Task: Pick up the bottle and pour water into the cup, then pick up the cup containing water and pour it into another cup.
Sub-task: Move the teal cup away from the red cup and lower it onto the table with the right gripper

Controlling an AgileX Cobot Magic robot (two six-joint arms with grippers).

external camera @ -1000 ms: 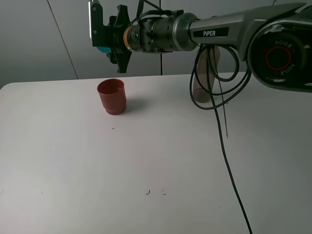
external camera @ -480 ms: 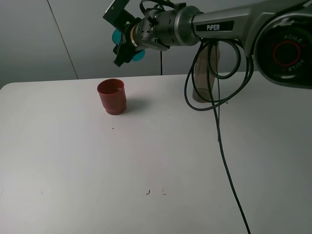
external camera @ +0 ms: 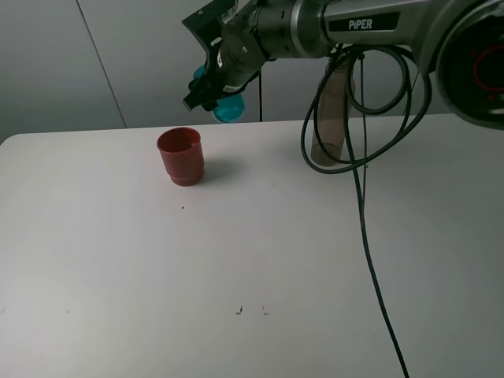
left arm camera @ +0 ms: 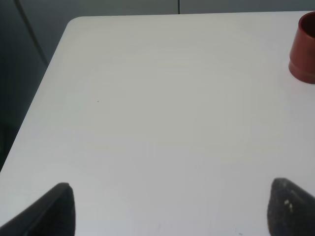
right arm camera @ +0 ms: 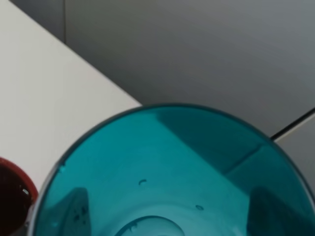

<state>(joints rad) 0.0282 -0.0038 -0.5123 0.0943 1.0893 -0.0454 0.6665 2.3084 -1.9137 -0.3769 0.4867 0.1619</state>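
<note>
Exterior high view: a white table (external camera: 236, 252) fills most of the scene, with a grey wall behind it. A large grey and black robot arm marked PIPER (external camera: 354, 27) reaches in from the upper right, black cables looping down from it. Its right gripper (external camera: 214, 88) hangs in the air above the table, just beyond and slightly right of the red-brown cup, with its jaws closed around the translucent teal tumbler (external camera: 228, 109), which is held off the surface and tilted. The tall smoky grey-brown bottle (external camera: 331, 114) stands upright on the table well to the right of the red-brown cup, partly hidden behind the cables. The opaque red-brown cup (external camera: 181, 155) stands upright on the table, apart from everything else.

The right wrist view looks straight into the teal tumbler (right arm camera: 172, 182), droplets clinging to its inside, with the red-brown cup's rim (right arm camera: 12, 196) at one edge.

The left wrist view shows bare table (left arm camera: 147, 123) and the red-brown cup (left arm camera: 304, 49) far off at one edge. The left gripper (left arm camera: 170, 209) has its two dark fingertips (left arm camera: 56, 209) spread wide, holding nothing.
</note>
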